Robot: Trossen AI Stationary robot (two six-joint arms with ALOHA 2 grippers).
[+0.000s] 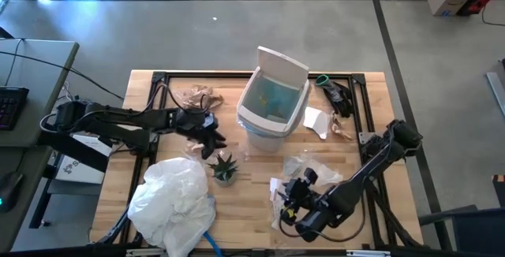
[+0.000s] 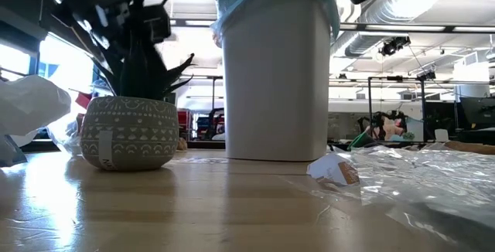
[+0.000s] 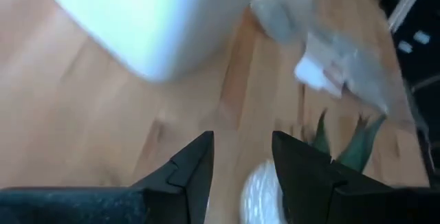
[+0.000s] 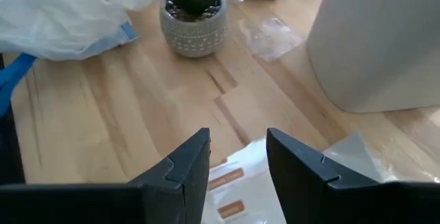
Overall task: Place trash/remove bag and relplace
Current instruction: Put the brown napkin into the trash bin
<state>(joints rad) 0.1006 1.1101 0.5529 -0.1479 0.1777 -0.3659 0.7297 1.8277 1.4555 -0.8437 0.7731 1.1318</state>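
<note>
The white bin [image 1: 272, 103] stands mid-table with its lid tipped open. The light-blue bag [image 1: 272, 95] lines it, its edge folded over the rim [image 2: 232, 5]. Crumpled brown paper [image 1: 197, 95] lies left of the bin. A white scrap [image 1: 316, 121] and a brown piece [image 1: 341, 131] lie to its right. Clear plastic wrappers [image 1: 312, 170] lie nearer. My left gripper [image 1: 211, 140] is open, above and just beyond the small potted plant [image 3: 344, 145]. My right gripper [image 4: 237, 155] is open over a clear wrapper with brown labels [image 4: 230, 186], near the table's near edge.
A large pale crinkled plastic bag [image 1: 173, 198] lies heaped at the table's near-left corner. The potted plant [image 1: 224, 166] stands between it and the bin. A dark object [image 1: 335, 93] lies at the far right. Another clear wrapper [image 4: 271, 35] lies beside the bin's base.
</note>
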